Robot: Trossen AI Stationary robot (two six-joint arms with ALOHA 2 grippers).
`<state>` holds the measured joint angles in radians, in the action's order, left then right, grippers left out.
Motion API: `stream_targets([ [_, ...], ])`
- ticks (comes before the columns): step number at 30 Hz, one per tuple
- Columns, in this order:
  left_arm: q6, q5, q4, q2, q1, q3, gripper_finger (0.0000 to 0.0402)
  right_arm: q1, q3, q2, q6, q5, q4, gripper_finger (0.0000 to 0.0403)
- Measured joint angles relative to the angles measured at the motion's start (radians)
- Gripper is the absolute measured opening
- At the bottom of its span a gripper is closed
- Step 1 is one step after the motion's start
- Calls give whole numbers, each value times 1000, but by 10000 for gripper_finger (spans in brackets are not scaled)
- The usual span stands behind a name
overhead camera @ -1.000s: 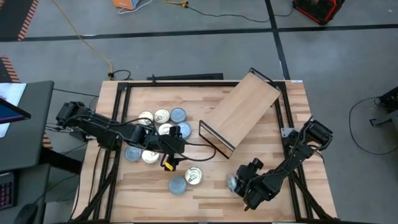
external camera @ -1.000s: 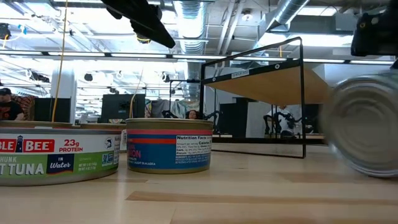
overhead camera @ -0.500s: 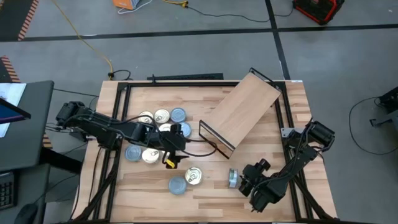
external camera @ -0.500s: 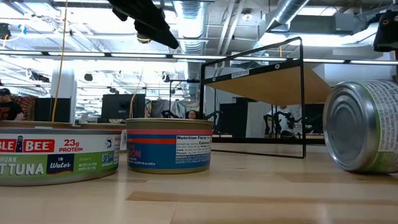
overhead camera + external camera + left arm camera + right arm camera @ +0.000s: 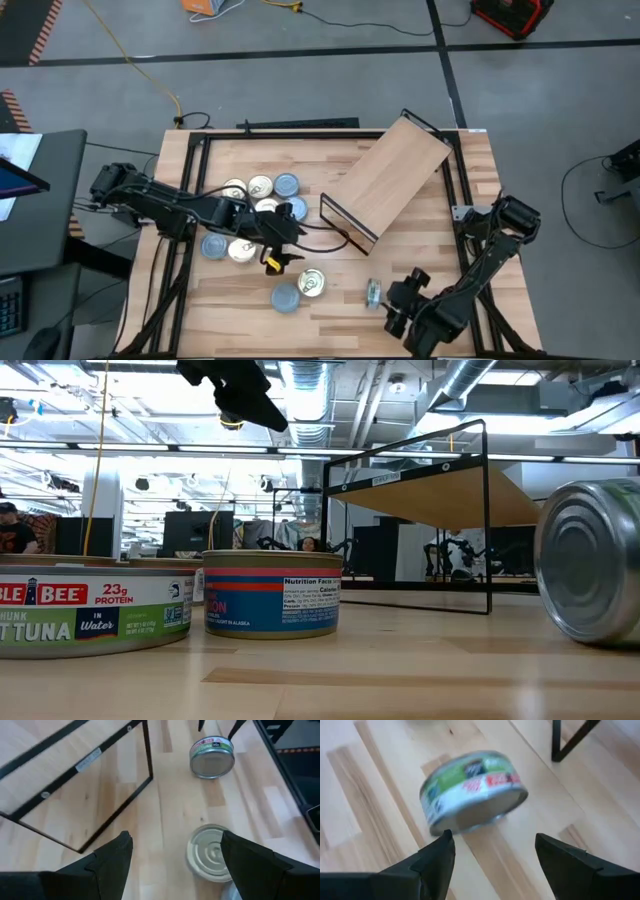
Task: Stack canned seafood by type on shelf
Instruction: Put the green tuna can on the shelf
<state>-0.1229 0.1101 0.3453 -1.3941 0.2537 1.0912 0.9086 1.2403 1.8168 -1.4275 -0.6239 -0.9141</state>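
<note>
Tabletop (image 5: 420, 200): light wood planks on a black frame, carrying all items.

Shelf (image 5: 392, 178): light wood board on a thin black frame, lying askew across the upper middle of the tabletop; nothing is sitting on it.

Canned seafood, main cluster (image 5: 250, 212): gold-lidded and blue-lidded tins are lying flat at the left centre, partly under the left arm.

Tins, front pair: one blue-lidded tin (image 5: 286, 298) is touching one gold-lidded tin (image 5: 312, 284) near the front edge.

Green-label tin (image 5: 373, 293): it is standing on its rim, apart from the others, just beside the right end effector; it also shows in the right wrist view (image 5: 472, 790).

Left end effector (image 5: 283, 245): it is hovering over the cluster's right edge, fingers spread wide, gripping nothing.

Right end effector (image 5: 398, 308): it is sitting low at the front right, fingers parted wide, holding nothing, the green-label tin lying ahead of it.
</note>
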Motion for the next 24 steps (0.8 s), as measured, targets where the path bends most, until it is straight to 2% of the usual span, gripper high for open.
stream_targets([
  [4, -50, -43, -17, -22, 49, 0, 293, 6, 37, 0, 28, -3, 3, 301],
  [12, -50, -77, -105, -141, 124, 0, 293, -14, 62, 2, 64, 12, 22, 301],
  [15, -73, -139, -114, -173, 124, 0, 293, -11, 71, 2, 127, 25, -10, 301],
  [19, -100, -183, -133, -196, 124, 0, 293, 26, 128, 1, 210, 22, -143, 301],
  [24, -55, -153, -176, -194, 120, 0, 293, 5, 168, 2, 368, -3, -167, 301],
])
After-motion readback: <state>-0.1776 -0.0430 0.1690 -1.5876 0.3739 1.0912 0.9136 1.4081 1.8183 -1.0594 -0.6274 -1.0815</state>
